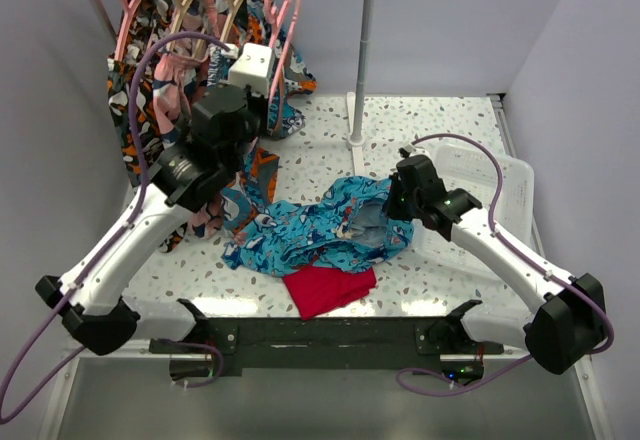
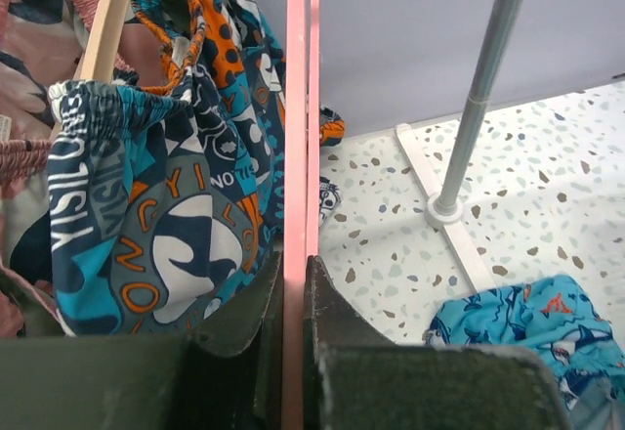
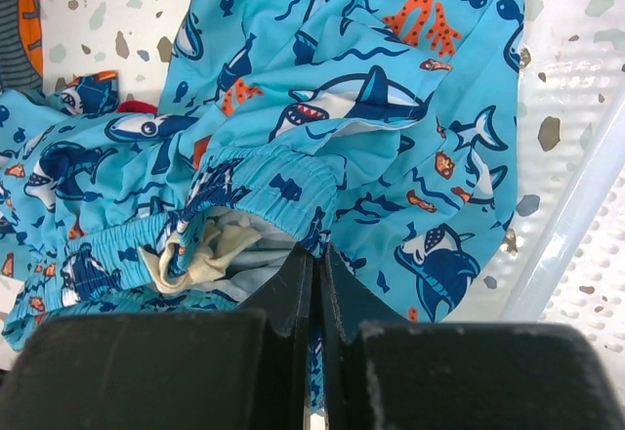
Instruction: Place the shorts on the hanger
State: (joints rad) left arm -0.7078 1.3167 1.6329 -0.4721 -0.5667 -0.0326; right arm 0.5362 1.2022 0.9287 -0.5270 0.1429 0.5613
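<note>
The turquoise shorts (image 1: 320, 228) lie crumpled on the speckled table; in the right wrist view their shark print (image 3: 371, 98) and cream drawstring (image 3: 200, 254) show. My right gripper (image 1: 393, 207) (image 3: 319, 251) is shut on the elastic waistband at the shorts' right end. The pink hanger (image 1: 289, 22) is off the rack at the back left. My left gripper (image 1: 270, 86) (image 2: 294, 276) is shut on one thin pink bar of the hanger (image 2: 296, 107), which runs straight up between the jaws. A corner of the shorts (image 2: 537, 321) shows in the left wrist view too.
Darker patterned shorts (image 2: 166, 215) on tan wooden hangers (image 1: 185, 10) hang just left of the pink hanger. The rack's upright pole (image 1: 364, 55) (image 2: 479, 88) stands behind the shorts. A plain red cloth (image 1: 330, 288) lies at the front. A clear plastic bin (image 1: 500, 185) (image 3: 586, 186) sits at the right.
</note>
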